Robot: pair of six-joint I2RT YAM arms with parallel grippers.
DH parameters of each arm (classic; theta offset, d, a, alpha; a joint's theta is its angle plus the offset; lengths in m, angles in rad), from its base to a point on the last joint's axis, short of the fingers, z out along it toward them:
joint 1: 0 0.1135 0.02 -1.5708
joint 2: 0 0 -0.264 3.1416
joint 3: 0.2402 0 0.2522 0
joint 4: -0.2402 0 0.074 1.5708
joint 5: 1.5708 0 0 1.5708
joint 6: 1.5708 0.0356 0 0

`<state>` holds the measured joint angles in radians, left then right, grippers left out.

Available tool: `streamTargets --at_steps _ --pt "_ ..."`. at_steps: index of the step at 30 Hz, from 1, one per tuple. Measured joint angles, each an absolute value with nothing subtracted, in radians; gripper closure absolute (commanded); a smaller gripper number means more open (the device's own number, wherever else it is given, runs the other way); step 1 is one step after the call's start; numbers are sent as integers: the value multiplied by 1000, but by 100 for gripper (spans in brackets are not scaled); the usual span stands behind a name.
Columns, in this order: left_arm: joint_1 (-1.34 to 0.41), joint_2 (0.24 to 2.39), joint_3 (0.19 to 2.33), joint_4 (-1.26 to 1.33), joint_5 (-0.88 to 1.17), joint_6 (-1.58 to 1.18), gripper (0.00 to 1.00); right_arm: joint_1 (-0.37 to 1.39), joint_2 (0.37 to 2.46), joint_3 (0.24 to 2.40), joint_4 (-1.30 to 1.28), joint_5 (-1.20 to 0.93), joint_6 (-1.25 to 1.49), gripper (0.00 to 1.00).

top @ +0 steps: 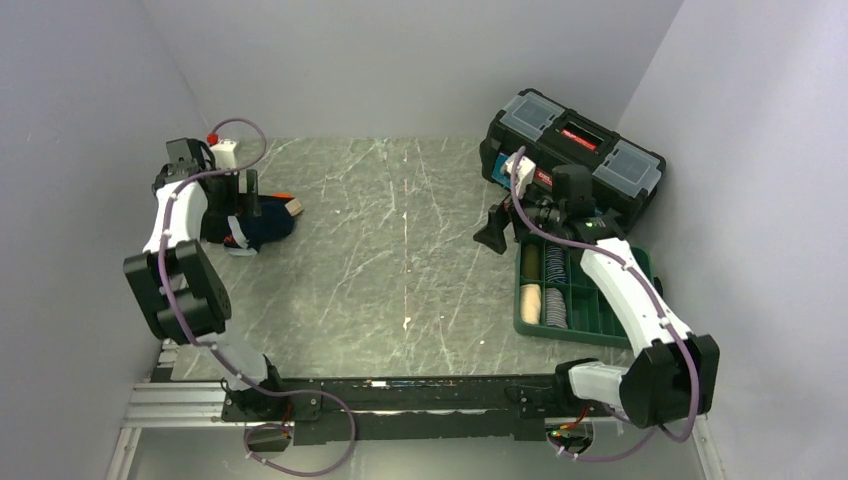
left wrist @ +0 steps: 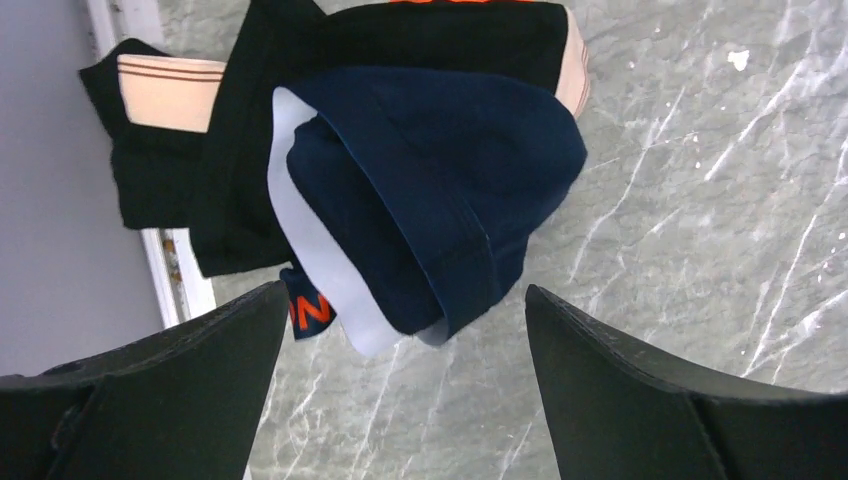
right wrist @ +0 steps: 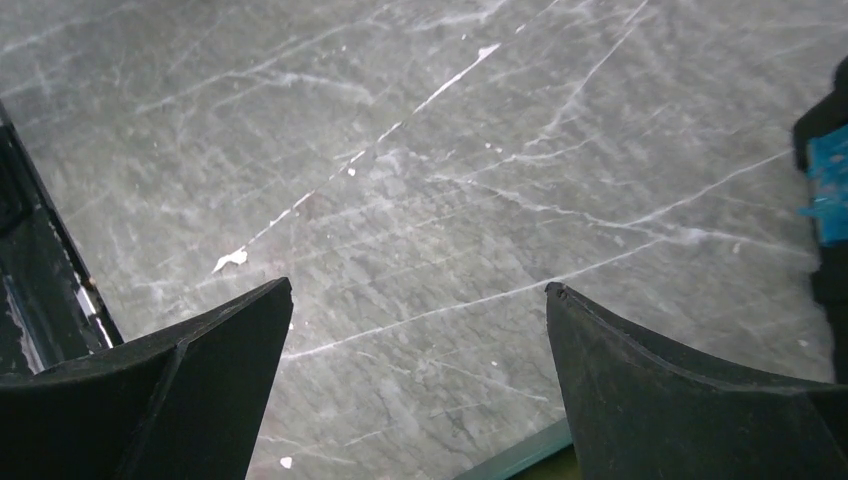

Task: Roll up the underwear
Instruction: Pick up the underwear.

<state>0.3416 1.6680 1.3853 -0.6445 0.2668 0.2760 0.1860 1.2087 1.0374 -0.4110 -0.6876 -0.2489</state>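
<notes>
The underwear (top: 262,225) lay in a loose heap at the far left of the table (top: 400,270), close against the left wall. In the left wrist view a navy pair (left wrist: 440,170) sat on top, folded over on itself, with a pale lining showing along its edge. A scrap of orange lettering (left wrist: 310,312) peeked out underneath (which pair it belonged to was hard to tell). A black pair (left wrist: 160,180) with a tan band (left wrist: 170,92) lay beneath, reaching the table's edge.

The left claw (left wrist: 405,300) hung over the heap with its fingers (left wrist: 200,380) spread wide, one to each side of the navy pair's lower end, gripping nothing. The right claw (right wrist: 420,290) hovered over bare table on the right side, well apart from the heap, equally wide open and empty. Beside it, nearer the right wall, sat a green tray (top: 600,328) with a few rolled bundles (top: 553,290) in its left compartments. Beyond the tray a black toolbox (top: 570,150) stood in the far right corner.
</notes>
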Motion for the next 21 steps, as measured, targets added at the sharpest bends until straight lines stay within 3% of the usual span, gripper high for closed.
streamTargets --at_steps 6,10,18,21 --pt "342 1825 1516 -729 262 273 10 228 1293 1003 -411 -681 -303 0" --pt "334 1917 1634 -776 250 262 19 276 1314 1004 -419 -670 -327 0" --pt "272 2013 1680 -811 155 247 61 304 1361 1005 -440 -665 -348 0" --pt "260 2028 1680 -833 141 244 91 304 1364 1005 -448 -662 -349 0"
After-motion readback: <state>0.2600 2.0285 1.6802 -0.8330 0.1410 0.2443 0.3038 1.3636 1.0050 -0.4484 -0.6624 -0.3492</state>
